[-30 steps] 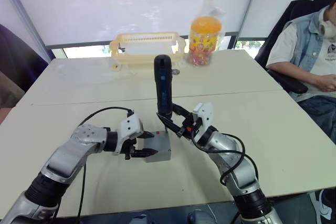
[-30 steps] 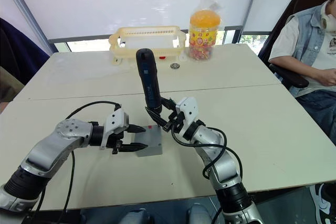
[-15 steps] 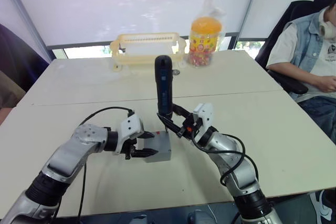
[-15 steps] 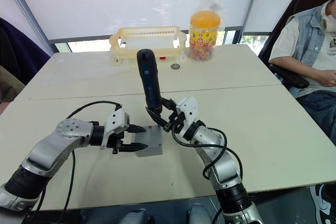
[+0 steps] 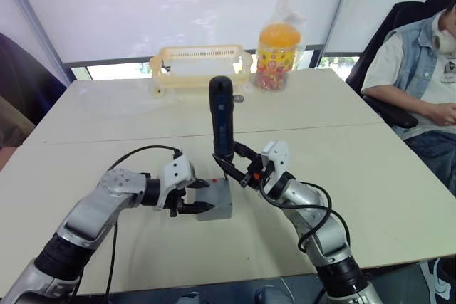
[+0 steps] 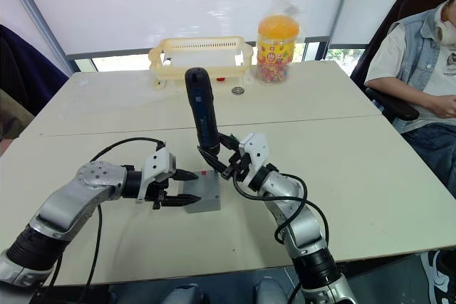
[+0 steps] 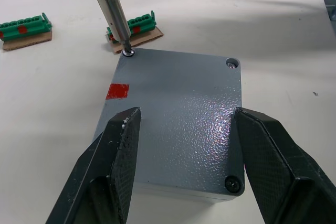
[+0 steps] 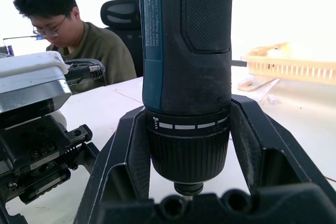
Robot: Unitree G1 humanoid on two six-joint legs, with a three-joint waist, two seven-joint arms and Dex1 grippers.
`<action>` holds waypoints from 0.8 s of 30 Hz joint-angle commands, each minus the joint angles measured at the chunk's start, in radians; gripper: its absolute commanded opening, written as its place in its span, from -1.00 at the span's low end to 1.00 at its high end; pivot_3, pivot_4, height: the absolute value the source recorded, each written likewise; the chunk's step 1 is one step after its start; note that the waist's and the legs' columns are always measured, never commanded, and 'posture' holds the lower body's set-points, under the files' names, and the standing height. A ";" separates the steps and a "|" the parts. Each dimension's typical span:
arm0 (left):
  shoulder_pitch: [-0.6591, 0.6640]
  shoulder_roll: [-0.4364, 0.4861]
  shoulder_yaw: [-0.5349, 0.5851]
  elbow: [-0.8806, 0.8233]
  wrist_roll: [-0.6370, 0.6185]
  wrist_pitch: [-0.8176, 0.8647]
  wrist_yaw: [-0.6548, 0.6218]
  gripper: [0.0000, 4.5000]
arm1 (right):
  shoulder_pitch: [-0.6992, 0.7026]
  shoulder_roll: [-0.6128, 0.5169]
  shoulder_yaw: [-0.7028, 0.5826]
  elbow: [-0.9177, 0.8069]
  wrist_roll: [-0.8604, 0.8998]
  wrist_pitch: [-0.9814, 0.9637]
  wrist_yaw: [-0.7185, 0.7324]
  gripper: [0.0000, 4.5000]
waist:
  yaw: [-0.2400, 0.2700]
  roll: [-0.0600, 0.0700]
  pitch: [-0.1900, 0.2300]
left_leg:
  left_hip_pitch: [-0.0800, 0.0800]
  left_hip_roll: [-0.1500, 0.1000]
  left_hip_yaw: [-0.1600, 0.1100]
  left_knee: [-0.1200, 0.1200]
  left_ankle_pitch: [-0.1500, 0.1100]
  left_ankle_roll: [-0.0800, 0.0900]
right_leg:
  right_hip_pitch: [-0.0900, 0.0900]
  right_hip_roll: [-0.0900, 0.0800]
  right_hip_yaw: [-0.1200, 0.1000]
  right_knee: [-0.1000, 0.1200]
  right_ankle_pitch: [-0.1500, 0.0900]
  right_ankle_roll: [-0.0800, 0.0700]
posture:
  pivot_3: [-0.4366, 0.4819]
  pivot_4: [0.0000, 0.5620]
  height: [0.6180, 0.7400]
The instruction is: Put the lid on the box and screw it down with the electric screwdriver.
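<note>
On the table point(image 5: 370, 169) the box point(image 5: 217, 206) sits between my grippers with the lid point(image 7: 178, 124) already on it. My left gripper point(image 5: 197, 196) reaches over its edge, fingers about half open. My right gripper point(image 5: 235, 166) clamps the upright screwdriver point(image 5: 221, 124), bit in a corner screw point(image 7: 127, 53).

Beige table point(image 5: 356, 197) before bright blinds point(image 5: 178, 5)
</note>
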 commanded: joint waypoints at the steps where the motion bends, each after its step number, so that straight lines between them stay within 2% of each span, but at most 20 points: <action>1: 0.037 0.017 -0.063 0.037 0.059 0.031 -0.001 0.28 | 0.038 -0.016 0.025 0.079 -0.022 0.027 0.020 -0.21 | 0.000 0.000 -0.001 | 0.000 0.000 0.000 0.000 0.000 0.000 | 0.000 0.000 0.000 0.000 0.000 0.000 | -0.05 -0.47 1.00; 7: 0.042 0.018 -0.060 0.031 0.058 0.030 0.003 0.28 | 0.038 -0.021 0.033 0.119 -0.044 -0.010 0.027 -0.21 | 0.001 -0.001 -0.002 | 0.002 0.000 -0.001 -0.004 0.000 0.000 | 0.000 0.000 0.000 0.000 -0.001 0.000 | -0.05 -0.47 1.00; 12: 0.044 0.020 -0.059 0.029 0.058 0.032 0.004 0.28 | 0.040 -0.020 0.033 0.137 -0.044 -0.020 0.028 -0.21 | 0.001 -0.003 -0.004 | 0.012 0.000 -0.001 -0.013 0.000 0.000 | 0.006 -0.001 0.000 -0.001 -0.005 -0.003 | -0.05 -0.47 1.00; 24: 0.040 0.021 -0.062 0.037 0.059 0.029 -0.003 0.28 | 0.044 -0.028 0.031 0.146 -0.050 -0.028 0.024 -0.21 | 0.002 -0.002 -0.004 | 0.012 0.000 -0.005 -0.014 0.000 -0.001 | 0.006 -0.002 -0.003 -0.002 -0.007 -0.004 | -0.05 -0.47 1.00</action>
